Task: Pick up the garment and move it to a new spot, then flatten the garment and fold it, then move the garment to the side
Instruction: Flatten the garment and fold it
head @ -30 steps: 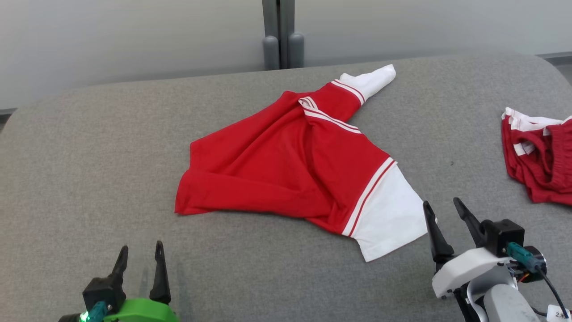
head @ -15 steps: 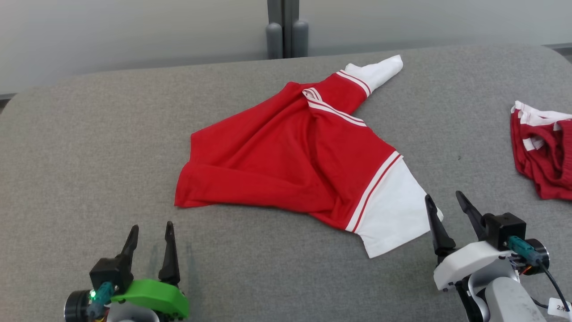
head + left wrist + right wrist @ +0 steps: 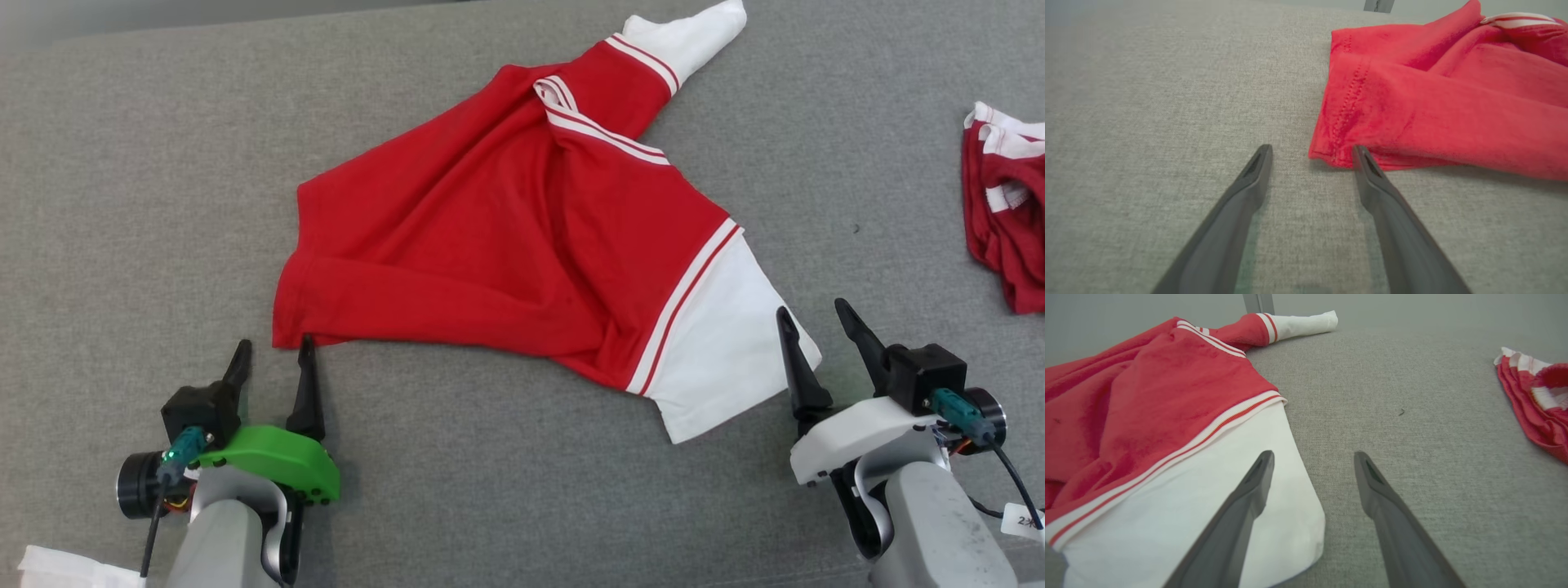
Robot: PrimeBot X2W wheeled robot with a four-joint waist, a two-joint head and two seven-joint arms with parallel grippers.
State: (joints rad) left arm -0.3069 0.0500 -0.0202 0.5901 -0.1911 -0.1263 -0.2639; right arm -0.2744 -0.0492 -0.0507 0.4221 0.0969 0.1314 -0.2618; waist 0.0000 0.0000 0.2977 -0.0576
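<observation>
Garment (image 3: 522, 245) hem corner at open left hand (image 3: 273, 353) fingertip.

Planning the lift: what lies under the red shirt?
The shirt rests on the grey surface, visible at its edges. Its folded layers hide whatever else lies beneath.

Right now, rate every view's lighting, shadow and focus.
Head view: even, glare-free light, sharp; thin shadow under the garment. Left wrist view: hem stitching crisp, left end effector soft near the bottom. Right wrist view: wide-angle stretch, right end effector blurred low down.
</observation>
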